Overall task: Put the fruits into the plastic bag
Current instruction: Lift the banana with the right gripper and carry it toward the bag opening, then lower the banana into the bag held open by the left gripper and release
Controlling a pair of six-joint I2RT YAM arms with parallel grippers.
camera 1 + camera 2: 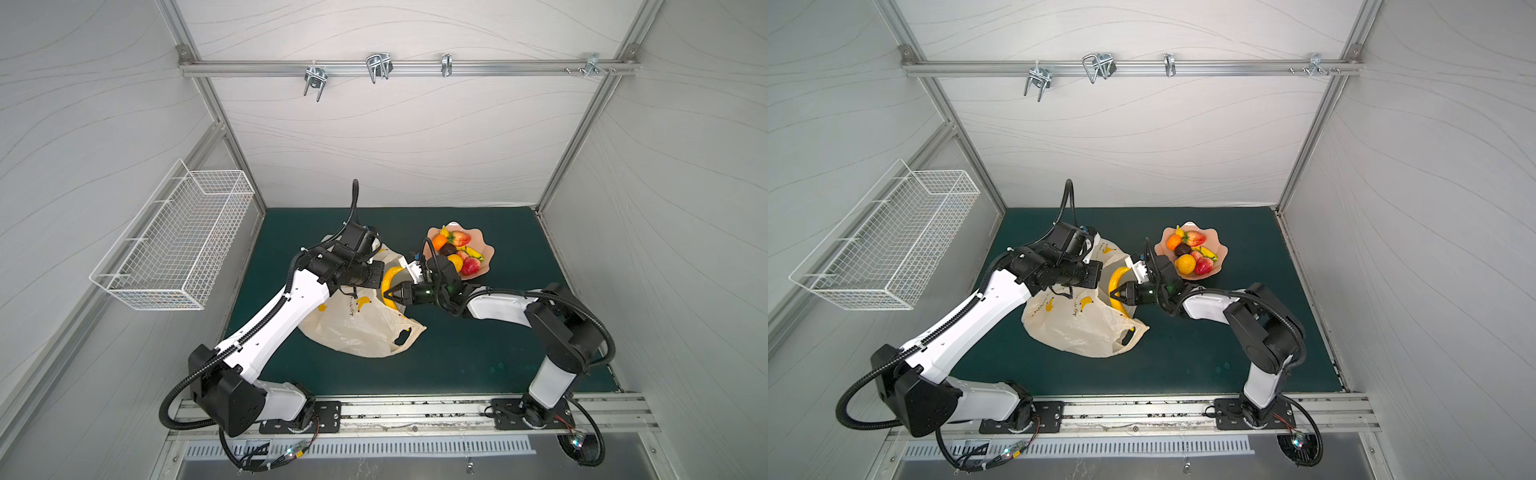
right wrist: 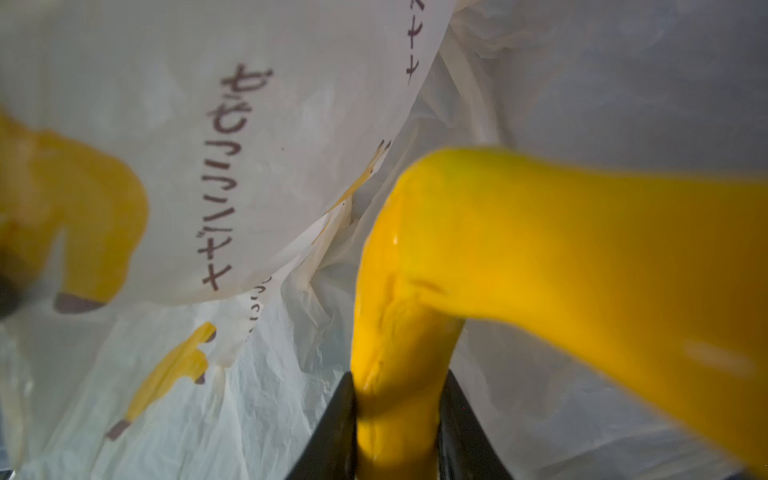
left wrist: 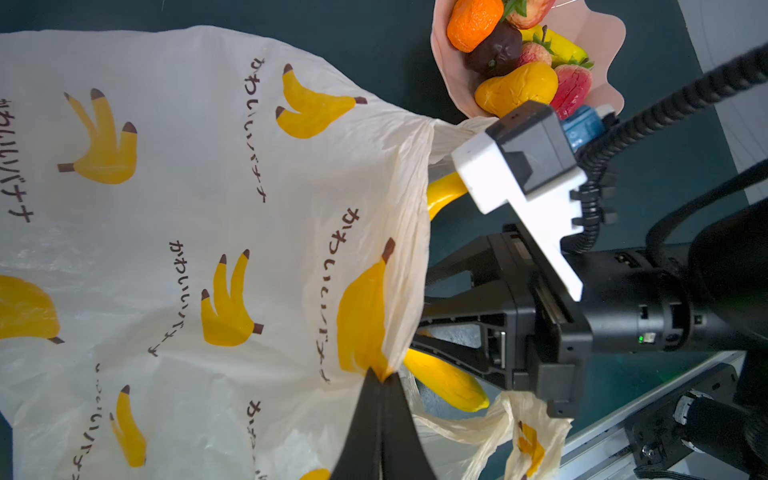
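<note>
Nearest, the plastic bag [image 1: 353,328] lies slumped on the green mat [image 1: 457,353], so its mouth needs propping. The left gripper [image 3: 381,376] is clenched on the bag's upper rim, apparently to hold that mouth open. At the mouth, the right gripper [image 1: 390,294] grasps the toy banana [image 1: 387,277] by its middle (both ends show beside the rim), likely ready to push it in. Beyond the bag, the pink dish [image 3: 602,41] holds the orange [image 1: 439,241], lemon [image 1: 455,262], strawberries [image 1: 460,238] and dark fruit [image 1: 448,249], not yet bagged.
</note>
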